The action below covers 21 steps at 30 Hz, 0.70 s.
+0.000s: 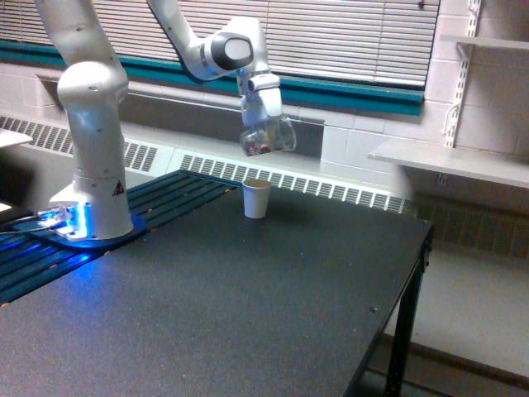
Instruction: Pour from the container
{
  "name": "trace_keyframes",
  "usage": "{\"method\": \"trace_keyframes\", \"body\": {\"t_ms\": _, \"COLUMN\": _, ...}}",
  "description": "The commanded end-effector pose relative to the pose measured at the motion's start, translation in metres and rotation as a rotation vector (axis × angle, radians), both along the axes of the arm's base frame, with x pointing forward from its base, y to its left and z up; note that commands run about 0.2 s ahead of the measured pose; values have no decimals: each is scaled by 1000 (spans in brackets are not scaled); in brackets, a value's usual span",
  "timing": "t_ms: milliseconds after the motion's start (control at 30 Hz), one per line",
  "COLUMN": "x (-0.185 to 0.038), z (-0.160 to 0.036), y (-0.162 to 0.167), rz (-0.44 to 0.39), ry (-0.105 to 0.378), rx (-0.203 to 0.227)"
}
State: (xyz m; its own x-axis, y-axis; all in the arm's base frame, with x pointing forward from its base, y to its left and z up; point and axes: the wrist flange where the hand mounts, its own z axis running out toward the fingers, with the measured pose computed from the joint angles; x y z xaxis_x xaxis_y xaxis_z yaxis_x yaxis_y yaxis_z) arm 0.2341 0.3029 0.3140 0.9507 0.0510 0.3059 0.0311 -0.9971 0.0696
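Note:
In the exterior view my gripper [266, 132] hangs in the air, shut on the container [267, 138], a small clear plastic cup with reddish bits showing through it. The cup is tilted to one side. It sits a short way above the white paper cup [256, 198], which stands upright on the dark table [248, 306] near its far edge. The container is almost straight over the paper cup, slightly toward the exterior view's right.
The arm's white base [91, 190] stands on a blue-lit plate at the exterior view's left. A radiator and window blinds run behind the table. A grey shelf [450, 161] juts out at the exterior view's right, past the table's edge.

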Motion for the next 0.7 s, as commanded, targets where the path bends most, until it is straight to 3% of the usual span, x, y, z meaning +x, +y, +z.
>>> {"method": "trace_keyframes", "body": {"t_ms": 33, "x": -22, "z": -17, "y": -6, "rz": -29, "ry": 32, "rx": 3}}
{"method": "trace_keyframes", "body": {"t_ms": 367, "x": -41, "z": -42, "y": -33, "rz": -84, "ry": 94, "rx": -12}}
{"method": "trace_keyframes", "body": {"t_ms": 700, "x": -55, "z": -58, "y": -44, "rz": -73, "ry": 154, "rx": -40}}
